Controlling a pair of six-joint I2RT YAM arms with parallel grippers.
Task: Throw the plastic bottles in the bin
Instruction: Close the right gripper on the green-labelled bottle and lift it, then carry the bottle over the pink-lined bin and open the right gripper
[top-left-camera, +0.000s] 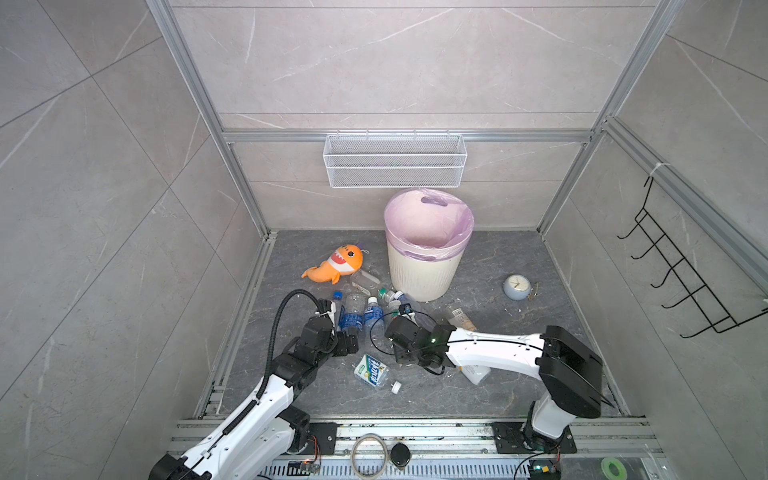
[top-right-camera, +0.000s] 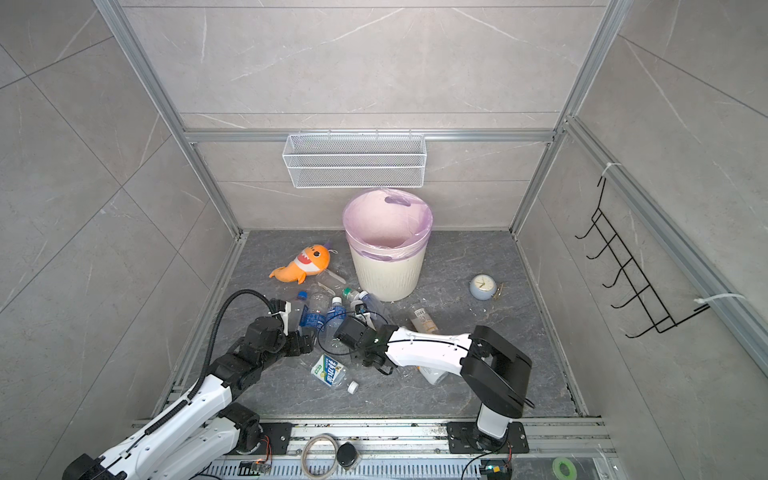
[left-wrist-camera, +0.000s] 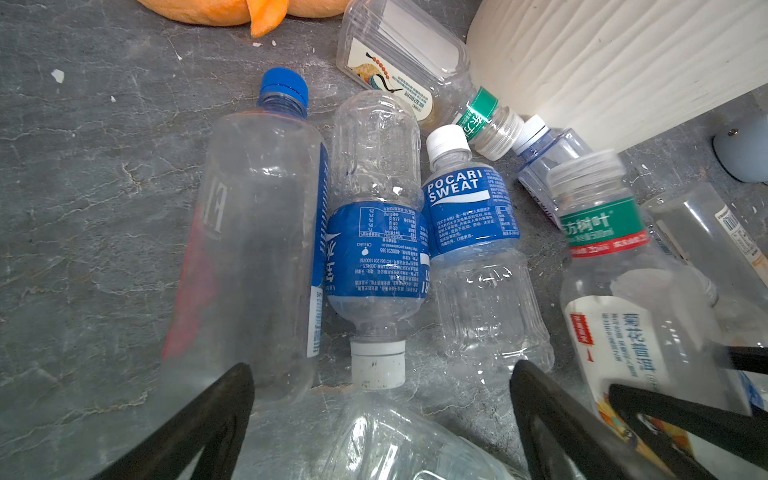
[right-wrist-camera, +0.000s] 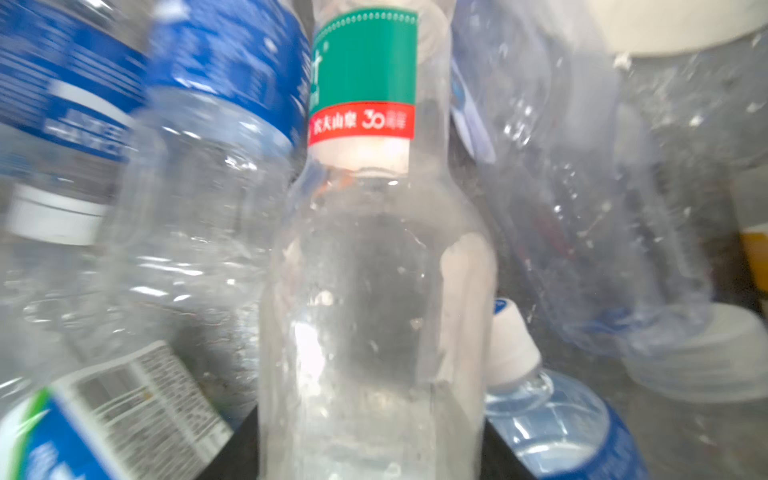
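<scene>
Where top views hide grip, right wrist shows green-labelled bottle — clamped.

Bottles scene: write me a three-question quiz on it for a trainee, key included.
1. True or false: the left gripper is shut.
2. In both top views, where is the clock relative to the bin? A. to its left. B. to its right. C. inside it.
3. Fill in: the bottle between the jaws of the right gripper has a red and ___ label.

Key: 1. False, it is wide open. 2. B. 3. Green.
</scene>
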